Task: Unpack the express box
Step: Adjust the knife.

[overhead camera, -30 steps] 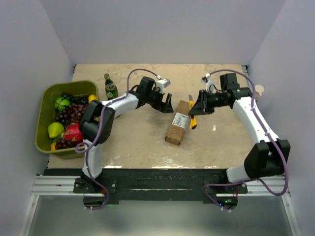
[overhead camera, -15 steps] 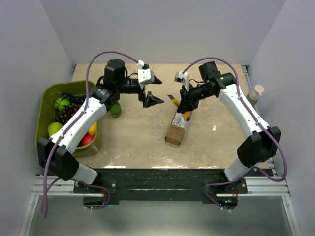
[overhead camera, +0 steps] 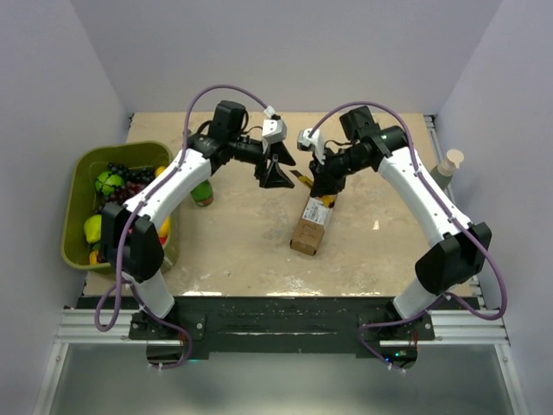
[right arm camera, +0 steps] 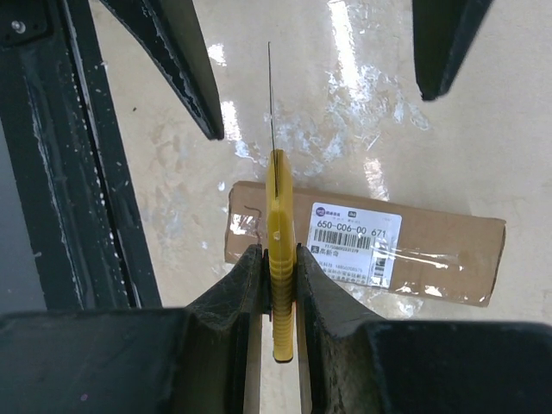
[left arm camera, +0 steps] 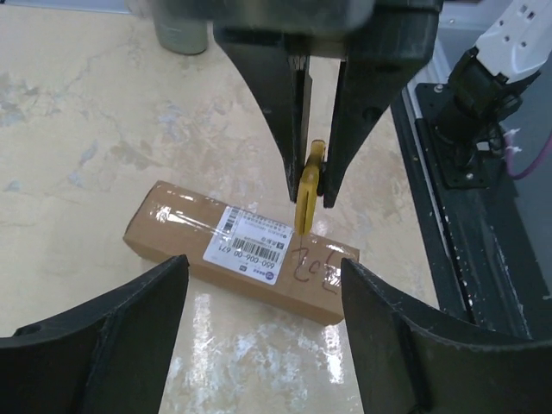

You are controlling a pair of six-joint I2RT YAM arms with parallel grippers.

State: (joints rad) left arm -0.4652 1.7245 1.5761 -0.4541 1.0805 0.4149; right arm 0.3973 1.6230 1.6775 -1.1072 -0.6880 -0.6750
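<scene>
Right gripper point(right arm camera: 280, 259): clenched on the yellow utility knife point(right arm camera: 279, 203). Both fingers press the flat sides of the handle at lower centre of the right wrist view.
Knife blade point(right arm camera: 270, 95): thin and extended, running straight up the frame from the handle, over bare table.
Knife against carton: the handle crosses the left end of the express box point(right arm camera: 431, 246) in the right wrist view. Whether it touches cannot be told (the left wrist view shows only the knife's lower end over the carton's far edge).
Left gripper point(overhead camera: 276, 171): released, fingers spread wide with nothing between them. It sits upper centre in the top view, just left of the right gripper and apart from it.
Express box, position: flat on the table point(overhead camera: 242, 251) at centre of the top view. Its long axis is slightly tilted and its upper end lies under the right gripper.
Shipping label point(right arm camera: 355, 246): white, with a barcode, facing up on the carton's top face. Handwritten marks lie beside it.
Carton condition: flaps closed, clear tape glinting along the top.
Basket point(overhead camera: 71, 207): green, at the left edge of the top view, holding grapes and other fruit.
Bottle point(overhead camera: 203, 194): green, standing between basket and carton, partly hidden by the left arm.
</scene>
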